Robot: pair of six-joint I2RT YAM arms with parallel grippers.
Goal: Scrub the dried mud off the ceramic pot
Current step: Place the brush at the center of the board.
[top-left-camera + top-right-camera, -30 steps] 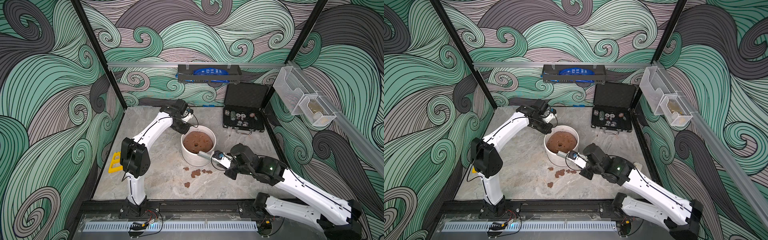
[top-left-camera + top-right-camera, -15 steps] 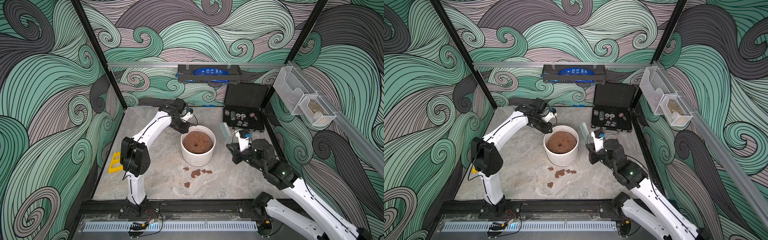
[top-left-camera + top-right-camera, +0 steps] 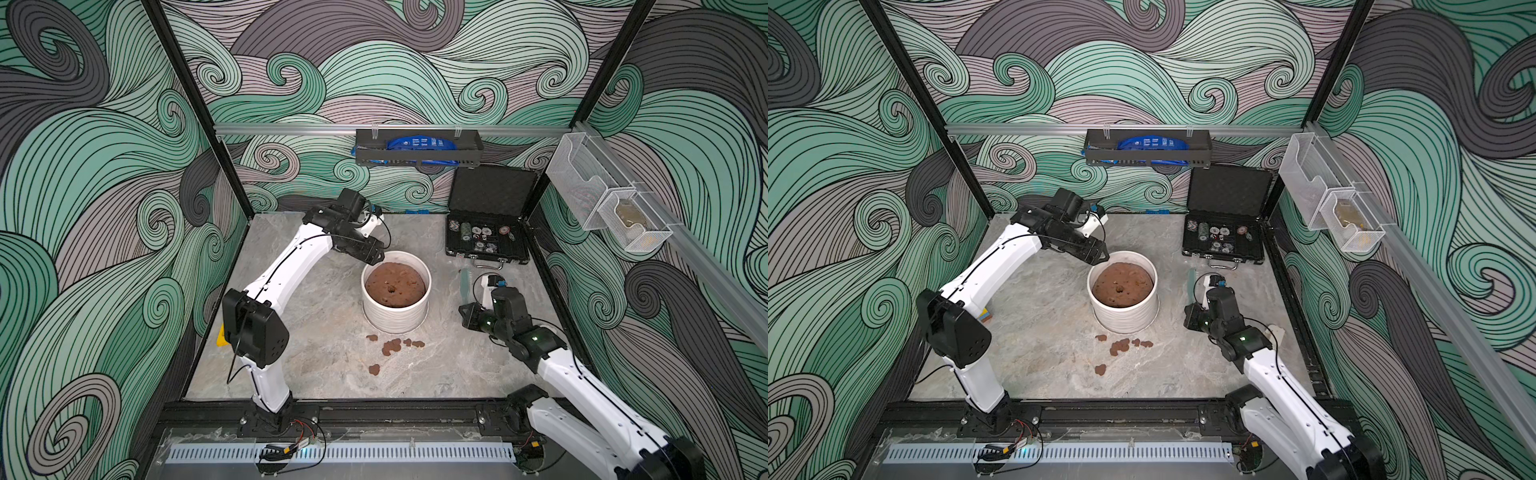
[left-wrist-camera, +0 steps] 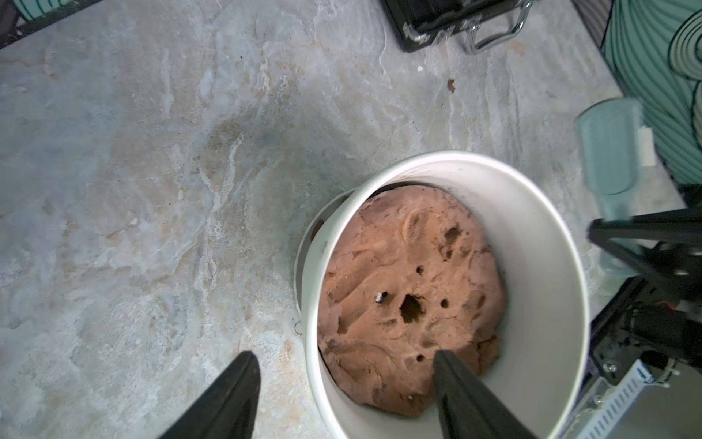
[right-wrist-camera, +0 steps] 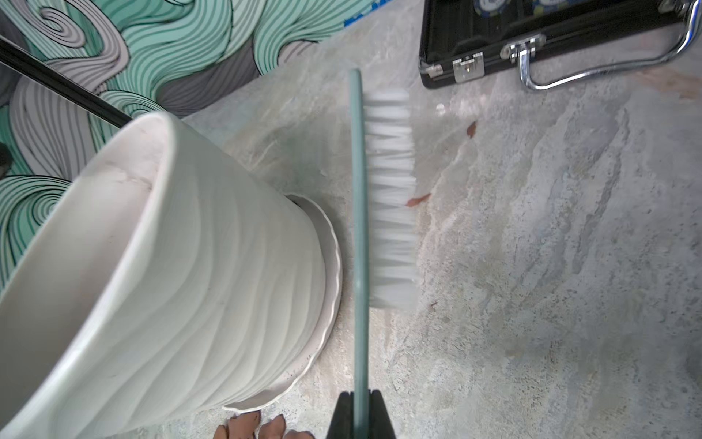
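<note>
The right gripper (image 3: 468,308) has drawn back from the wall of the ceramic pot (image 3: 395,318) and now stands right of it. It is closed on the green brush (image 5: 359,228), with the bristles facing away from the pot. The left gripper (image 4: 343,357) has opened: its jaws stand wide apart over the pot's back-left rim, one outside, one above the soil (image 4: 410,289). The dried mud (image 3: 392,347) flakes lie just in front of the pot. A black case (image 3: 486,249) stands behind it to the right.
</note>
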